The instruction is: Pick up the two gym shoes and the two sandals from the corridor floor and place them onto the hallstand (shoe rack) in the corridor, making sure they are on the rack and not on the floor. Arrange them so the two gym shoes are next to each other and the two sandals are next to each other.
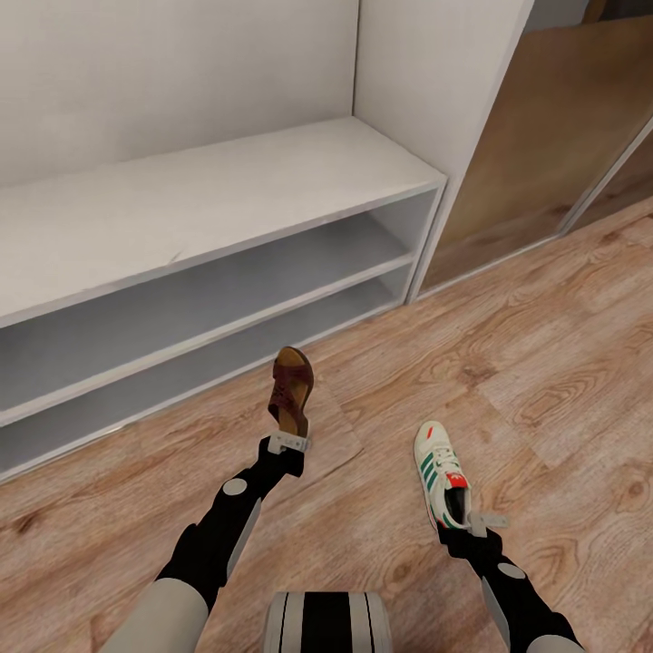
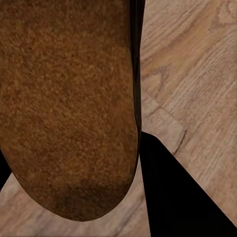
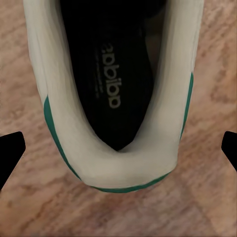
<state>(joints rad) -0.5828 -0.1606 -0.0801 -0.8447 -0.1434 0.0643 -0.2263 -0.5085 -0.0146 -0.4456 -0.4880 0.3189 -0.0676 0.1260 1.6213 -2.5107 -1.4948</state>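
Note:
My left gripper [image 1: 288, 443] is shut on the heel end of one dark brown sandal [image 1: 292, 390]. It holds the sandal upright above the corridor floor [image 1: 544, 363], just in front of the hallstand's [image 1: 227, 181] lowest shelf. The sandal's tan sole [image 2: 69, 98] sits close to the left wrist camera. One cream-white gym shoe [image 1: 442, 472] with green stripes lies on the floor to the right, toe toward the rack. My right gripper [image 1: 476, 521] is open at its heel. In the right wrist view its fingertips [image 3: 11, 148] stand wide on either side of the shoe's heel [image 3: 113, 168], apart from it.
The hallstand's bench top and its two open shelves [image 1: 181, 299] are bare. A brown sliding panel [image 1: 562, 118] stands to the right of its side wall. My base [image 1: 326, 621] is low in the head view.

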